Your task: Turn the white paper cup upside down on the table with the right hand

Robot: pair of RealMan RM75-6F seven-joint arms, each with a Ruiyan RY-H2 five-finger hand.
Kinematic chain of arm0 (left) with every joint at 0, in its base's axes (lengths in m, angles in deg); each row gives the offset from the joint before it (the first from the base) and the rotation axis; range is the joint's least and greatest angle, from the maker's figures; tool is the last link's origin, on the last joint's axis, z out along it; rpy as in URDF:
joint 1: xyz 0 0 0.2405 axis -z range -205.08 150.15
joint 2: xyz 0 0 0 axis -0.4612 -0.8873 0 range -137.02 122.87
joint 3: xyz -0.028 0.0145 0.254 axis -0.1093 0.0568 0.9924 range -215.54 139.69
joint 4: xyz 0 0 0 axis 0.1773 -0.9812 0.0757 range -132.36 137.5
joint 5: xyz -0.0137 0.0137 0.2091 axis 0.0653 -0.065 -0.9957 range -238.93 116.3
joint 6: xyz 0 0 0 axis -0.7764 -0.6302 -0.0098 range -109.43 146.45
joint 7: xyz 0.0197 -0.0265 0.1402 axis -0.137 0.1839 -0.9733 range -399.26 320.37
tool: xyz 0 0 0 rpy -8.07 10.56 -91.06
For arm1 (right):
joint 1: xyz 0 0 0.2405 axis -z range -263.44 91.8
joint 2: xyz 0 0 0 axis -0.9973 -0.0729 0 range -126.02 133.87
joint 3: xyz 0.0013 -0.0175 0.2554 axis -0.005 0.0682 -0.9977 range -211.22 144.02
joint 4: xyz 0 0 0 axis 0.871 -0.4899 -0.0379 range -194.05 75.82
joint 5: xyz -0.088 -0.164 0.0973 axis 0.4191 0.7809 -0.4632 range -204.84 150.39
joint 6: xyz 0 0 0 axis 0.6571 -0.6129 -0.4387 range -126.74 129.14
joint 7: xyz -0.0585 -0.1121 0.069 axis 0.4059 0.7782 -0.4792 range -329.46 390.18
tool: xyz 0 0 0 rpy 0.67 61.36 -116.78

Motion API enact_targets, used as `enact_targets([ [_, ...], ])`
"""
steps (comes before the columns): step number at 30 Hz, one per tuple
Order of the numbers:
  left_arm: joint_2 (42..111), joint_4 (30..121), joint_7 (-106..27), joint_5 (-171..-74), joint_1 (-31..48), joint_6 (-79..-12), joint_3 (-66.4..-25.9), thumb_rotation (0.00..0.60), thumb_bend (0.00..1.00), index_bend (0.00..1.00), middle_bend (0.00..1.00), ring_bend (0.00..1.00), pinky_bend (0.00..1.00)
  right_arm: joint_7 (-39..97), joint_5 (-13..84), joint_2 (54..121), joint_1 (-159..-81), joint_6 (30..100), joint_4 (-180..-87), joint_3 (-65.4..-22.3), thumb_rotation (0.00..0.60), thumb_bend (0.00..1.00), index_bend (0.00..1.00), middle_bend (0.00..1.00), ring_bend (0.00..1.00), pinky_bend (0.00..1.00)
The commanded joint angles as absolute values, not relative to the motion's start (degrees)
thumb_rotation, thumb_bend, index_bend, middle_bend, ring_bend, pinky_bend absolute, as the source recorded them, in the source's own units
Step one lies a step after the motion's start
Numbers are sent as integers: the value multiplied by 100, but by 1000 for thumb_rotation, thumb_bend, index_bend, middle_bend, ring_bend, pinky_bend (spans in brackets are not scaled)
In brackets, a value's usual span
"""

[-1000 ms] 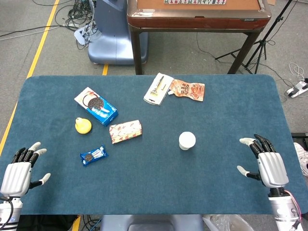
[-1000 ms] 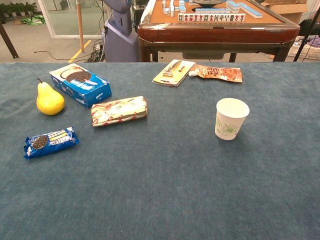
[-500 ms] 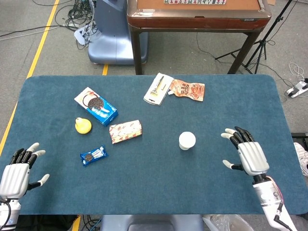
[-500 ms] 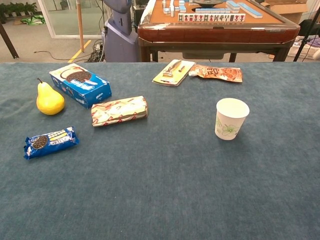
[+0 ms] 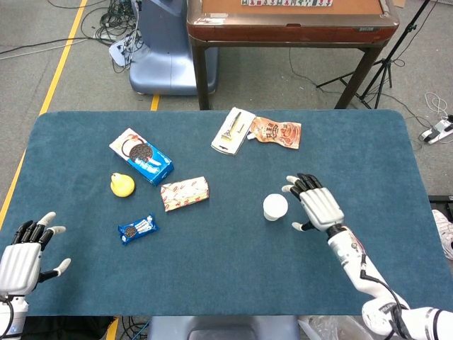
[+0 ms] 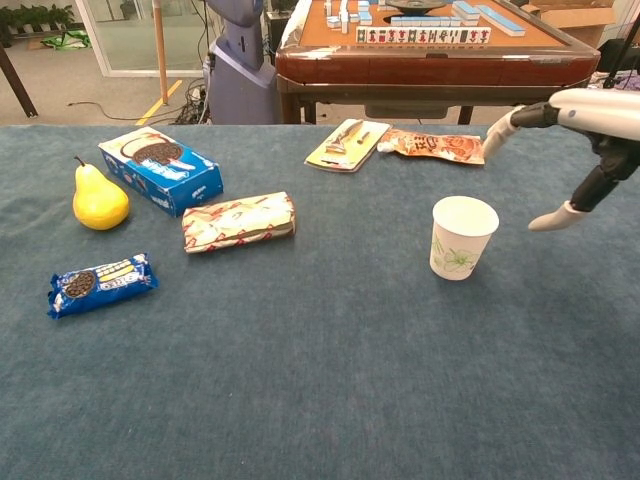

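Observation:
The white paper cup [image 5: 275, 207] [image 6: 461, 238] stands upright, mouth up, on the blue table [image 5: 226, 276], a little right of its middle. My right hand [image 5: 318, 203] [image 6: 580, 140] hovers just to the right of the cup, fingers spread and holding nothing, with a small gap to the cup. At the near left corner of the table my left hand [image 5: 25, 249] hangs with fingers apart and nothing in it; the chest view does not show it.
Left of the cup lie a red-patterned packet [image 5: 185, 193], a blue cookie pack [image 5: 137, 228], a yellow pear [image 5: 122, 185] and a blue cookie box [image 5: 141, 156]. A carded tool [image 5: 233, 131] and an orange pouch [image 5: 275, 132] lie at the far edge.
My right hand has swept left and forward from the near right part of the table to just beside the cup. The left hand has drifted slightly nearer the table's front edge.

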State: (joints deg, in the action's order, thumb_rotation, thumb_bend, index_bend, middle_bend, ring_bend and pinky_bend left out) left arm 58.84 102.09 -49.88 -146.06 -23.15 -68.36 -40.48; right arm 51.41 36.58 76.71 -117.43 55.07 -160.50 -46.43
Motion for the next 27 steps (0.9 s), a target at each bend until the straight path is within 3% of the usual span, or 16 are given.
enact_targets([
  [1, 5875, 10221, -5000, -14584, -2312, -6811, -4045, 600, 146, 330, 126, 163, 85, 5235, 3359, 7892, -12027, 5236, -15774, -4708, 600, 54, 232, 105, 4, 74],
  [9, 5866, 10233, -5015, -14560, -2298, -6756, -4040, 600, 146, 346, 126, 163, 84, 5411, 2858, 8179, -12515, 4837, -15340, -4610, 600, 55, 202, 100, 3, 64],
  [27, 5880, 10155, -4932, -14557, -2295, -6740, -4048, 600, 146, 348, 126, 163, 84, 5448, 2343, 8382, -12953, 4731, -15016, -4339, 600, 134, 202, 102, 3, 64],
])
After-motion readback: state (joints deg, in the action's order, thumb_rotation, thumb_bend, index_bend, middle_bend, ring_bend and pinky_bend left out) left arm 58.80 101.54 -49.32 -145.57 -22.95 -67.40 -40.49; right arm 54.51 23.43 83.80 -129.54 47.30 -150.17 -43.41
